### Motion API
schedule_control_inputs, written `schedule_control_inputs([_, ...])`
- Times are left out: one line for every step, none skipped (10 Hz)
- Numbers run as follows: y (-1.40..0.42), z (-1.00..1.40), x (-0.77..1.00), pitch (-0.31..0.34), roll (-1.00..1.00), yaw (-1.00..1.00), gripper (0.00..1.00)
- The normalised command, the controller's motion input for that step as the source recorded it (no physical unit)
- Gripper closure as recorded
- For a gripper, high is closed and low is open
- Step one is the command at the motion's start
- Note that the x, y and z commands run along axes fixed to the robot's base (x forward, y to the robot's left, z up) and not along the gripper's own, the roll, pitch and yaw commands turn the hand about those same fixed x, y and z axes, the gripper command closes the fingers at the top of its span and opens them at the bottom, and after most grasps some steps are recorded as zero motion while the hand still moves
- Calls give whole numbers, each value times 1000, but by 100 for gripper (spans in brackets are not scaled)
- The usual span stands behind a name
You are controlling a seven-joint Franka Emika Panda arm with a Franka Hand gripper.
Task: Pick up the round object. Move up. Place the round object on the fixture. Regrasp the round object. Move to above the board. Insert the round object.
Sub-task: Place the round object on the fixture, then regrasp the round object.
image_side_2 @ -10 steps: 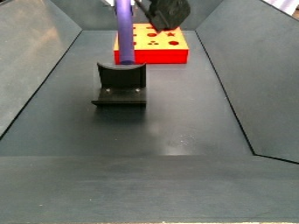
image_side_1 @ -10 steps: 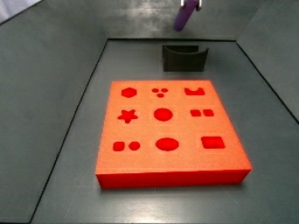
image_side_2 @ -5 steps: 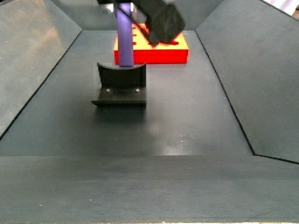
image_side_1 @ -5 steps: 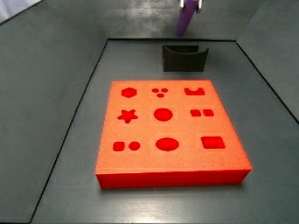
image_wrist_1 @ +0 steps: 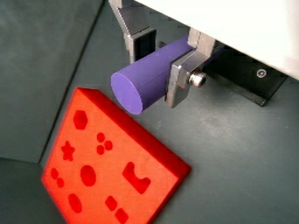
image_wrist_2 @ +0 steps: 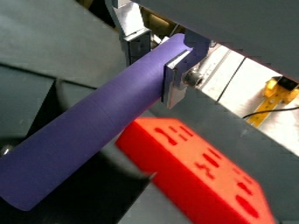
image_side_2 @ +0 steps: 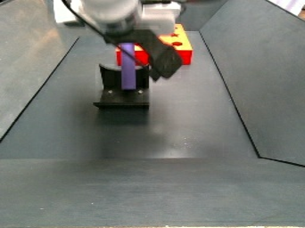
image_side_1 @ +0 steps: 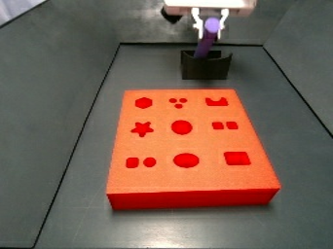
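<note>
Round object (image_side_1: 204, 44) clamped in tool (image_side_1: 207, 24), over fixture (image_side_1: 204, 65)

No readable text, labels or numbers anywhere.

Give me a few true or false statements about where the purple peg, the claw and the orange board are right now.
1. The claw is shut on the purple peg. True.
2. The peg sits in a hole of the orange-red board. False: it is at the dark fixture, apart from the board.
3. The claw is over the fixture. True, in both side views.
4. The board's holes are all filled. False: the cut-outs show empty.
5. The peg lies flat on the floor. False: it is held at a slant in the claw.
</note>
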Motion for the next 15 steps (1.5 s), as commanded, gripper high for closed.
schedule_control_inputs([14,-533,85,-5,-61,26,100])
schedule_control_inputs([9,-371,69,7,-55,15,100])
schedule_control_inputs([2,-217,67,6,-54,1,100])
schedule_control_inputs([0,0,0,0,0,0,0])
schedule_control_inputs([0,1000,0,51,38,4,0])
schedule_control_inputs([3,1000,-3,52,45,5,0])
schedule_control_inputs([5,1000,-14,59,51,4,0])
schedule_control_inputs([5,1000,-25,63,56,-9,0])
schedule_control_inputs([5,1000,-32,68,53,-16,0])
schedule_control_inputs([12,917,-32,77,43,-27,0])
schedule_control_inputs([13,669,-24,71,32,-36,0])
schedule_control_inputs([15,477,-23,65,28,-41,0])
schedule_control_inputs([15,284,-22,65,31,-43,0])
schedule_control_inputs([-677,895,155,71,1000,-4,0])
schedule_control_inputs([-664,800,158,70,1000,-4,0])
